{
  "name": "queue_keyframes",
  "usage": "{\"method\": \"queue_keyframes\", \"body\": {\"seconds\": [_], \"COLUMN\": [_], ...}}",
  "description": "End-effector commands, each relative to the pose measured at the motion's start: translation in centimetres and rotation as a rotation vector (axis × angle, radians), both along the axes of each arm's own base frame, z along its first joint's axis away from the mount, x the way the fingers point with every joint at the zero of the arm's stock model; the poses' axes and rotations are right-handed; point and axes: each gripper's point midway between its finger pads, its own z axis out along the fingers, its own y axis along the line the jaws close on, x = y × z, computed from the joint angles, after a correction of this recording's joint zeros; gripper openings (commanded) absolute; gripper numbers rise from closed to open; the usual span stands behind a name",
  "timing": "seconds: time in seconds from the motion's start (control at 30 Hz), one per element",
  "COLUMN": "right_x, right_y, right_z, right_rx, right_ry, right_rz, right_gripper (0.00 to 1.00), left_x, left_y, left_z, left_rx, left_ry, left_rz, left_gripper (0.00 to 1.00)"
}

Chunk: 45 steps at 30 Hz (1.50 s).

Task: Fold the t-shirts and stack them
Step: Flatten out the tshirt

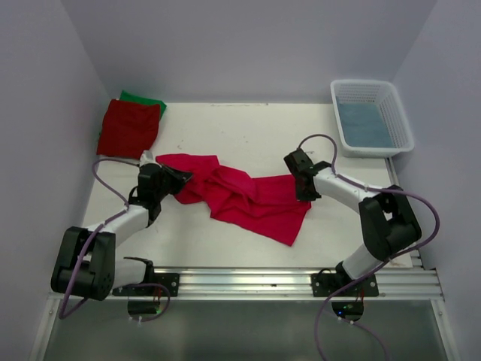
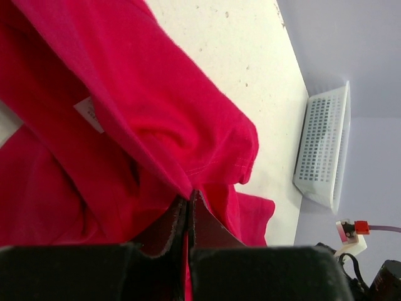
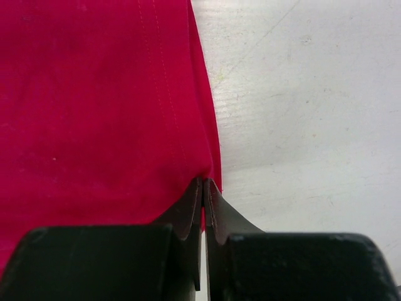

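With my left gripper (image 2: 189, 199) and right gripper (image 3: 203, 188) each pinched tight on an opposite edge of the crimson-pink t-shirt (image 1: 255, 207), the rumpled cloth lies between them, presumably for spreading flat before folding.

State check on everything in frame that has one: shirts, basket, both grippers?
crimson-pink t-shirt: unfolded, rumpled, pinched at both ends.
darker red t-shirt: folded, lying on the green one.
green t-shirt: under it, only an edge showing.
basket: upright, blue item inside.
left gripper: shut on the crimson-pink t-shirt.
right gripper: shut on its other end.
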Motion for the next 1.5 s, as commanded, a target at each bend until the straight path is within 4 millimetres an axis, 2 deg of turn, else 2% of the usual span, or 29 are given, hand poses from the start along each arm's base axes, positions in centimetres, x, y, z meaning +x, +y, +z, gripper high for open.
{"method": "queue_keyframes", "body": {"seconds": [0.0,0.2,0.37,0.4,0.47,0.5,0.57,0.6,0.63,0.67,0.7,0.73,0.77,0.8,0.83,0.87,0.9,0.93,0.97,1.0,1.03,1.07,1.1,1.13,1.17,1.2,1.23,1.33,1.47], "right_x": [1.5,1.7,1.7,1.7,1.5,1.4,1.2,1.0,0.9,0.8,0.7,0.2,0.0,-0.1,-0.6,-0.9,-1.1,-1.3,-1.8,-2.0,-2.4,-2.6,-2.9,-3.6,-3.8,-4.6,-5.3,-8.0,-11.0], "right_y": [0.0,0.1,0.2,0.2,0.2,0.2,0.0,-0.1,-0.1,-0.1,-0.2,-0.4,-0.5,-0.8,-1.0,-1.3,-1.6,-1.7,-1.9,-2.1,-2.4,-2.4,-2.5,-2.7,-2.7,-3.0,-3.5,-5.0,-7.5], "right_z": [2.9,5.8,8.8,9.4,10.6,12.0,13.8,15.3,16.3,17.2,18.1,20.0,20.9,22.0,24.1,25.2,26.4,28.2,29.6,30.8,32.8,34.0,35.1,37.4,38.4,39.8,41.8,45.5,48.4], "right_rx": [0.014,0.037,0.070,0.078,0.090,0.107,0.122,0.142,0.158,0.168,0.178,0.194,0.201,0.208,0.220,0.226,0.229,0.237,0.249,0.248,0.247,0.250,0.254,0.265,0.269,0.280,0.277,0.269,0.213], "right_ry": [-0.094,-0.151,-0.215,-0.227,-0.254,-0.295,-0.342,-0.387,-0.419,-0.447,-0.473,-0.531,-0.557,-0.594,-0.652,-0.685,-0.719,-0.761,-0.801,-0.827,-0.867,-0.888,-0.911,-0.966,-0.988,-1.030,-1.087,-1.208,-1.323], "right_rz": [-0.006,0.002,0.021,0.024,0.043,0.046,0.055,0.057,0.068,0.073,0.079,0.095,0.105,0.107,0.120,0.122,0.120,0.132,0.143,0.147,0.162,0.173,0.183,0.205,0.218,0.227,0.236,0.255,0.251], "right_gripper": [0.00,0.00,0.00,0.00,0.00,0.00,0.00,0.00,0.00,0.00,0.00,0.00,0.00,0.00,0.00,0.00,0.00,0.00,0.00,0.00,0.00,0.00,0.00,0.00,0.00,0.00,0.00,0.00,0.00], "left_x": [1.4,1.3,0.6,0.5,0.1,0.0,-0.4,-0.7,-0.8,-1.4,-1.8,-2.2,-2.7,-3.6,-4.2,-4.9,-6.2,-6.9,-8.1,-9.1,-9.9,-11.3,-12.1,-13.6,-13.7,-15.3,-16.0,-19.1,-23.4], "left_y": [0.0,0.2,0.2,0.2,0.5,0.6,1.2,1.5,1.6,1.8,2.0,2.0,2.1,2.4,2.6,2.8,3.2,3.5,4.0,4.3,4.6,4.9,5.0,5.1,5.0,5.2,5.2,4.7,4.6], "left_z": [4.8,8.0,9.3,10.6,11.3,13.2,14.4,16.6,17.9,17.8,20.4,21.5,22.2,25.3,26.7,27.4,30.7,32.0,34.3,35.7,36.9,39.0,40.1,42.0,41.6,43.8,44.5,47.1,50.9], "left_rx": [0.054,0.085,0.096,0.106,0.131,0.159,0.201,0.237,0.258,0.285,0.329,0.353,0.377,0.423,0.448,0.474,0.520,0.543,0.588,0.606,0.624,0.653,0.665,0.684,0.684,0.695,0.698,0.680,0.673], "left_ry": [-0.132,-0.182,-0.193,-0.222,-0.226,-0.276,-0.292,-0.352,-0.387,-0.363,-0.427,-0.452,-0.458,-0.535,-0.562,-0.568,-0.646,-0.672,-0.711,-0.740,-0.763,-0.803,-0.825,-0.867,-0.855,-0.908,-0.926,-1.030,-1.171], "left_rz": [-0.024,-0.033,-0.047,-0.051,-0.056,-0.061,-0.050,-0.053,-0.055,-0.068,-0.079,-0.090,-0.103,-0.107,-0.109,-0.118,-0.106,-0.098,-0.091,-0.082,-0.079,-0.076,-0.074,-0.075,-0.090,-0.076,-0.079,-0.099,-0.091], "left_gripper": [0.00,0.00,0.00,0.00,0.00,0.00,0.00,0.00,0.00,0.00,0.00,0.00,0.00,0.00,0.00,0.00,0.00,0.00,0.00,0.00,0.00,0.00,0.00,0.00,0.00,0.00,0.00,0.00,0.00]}}
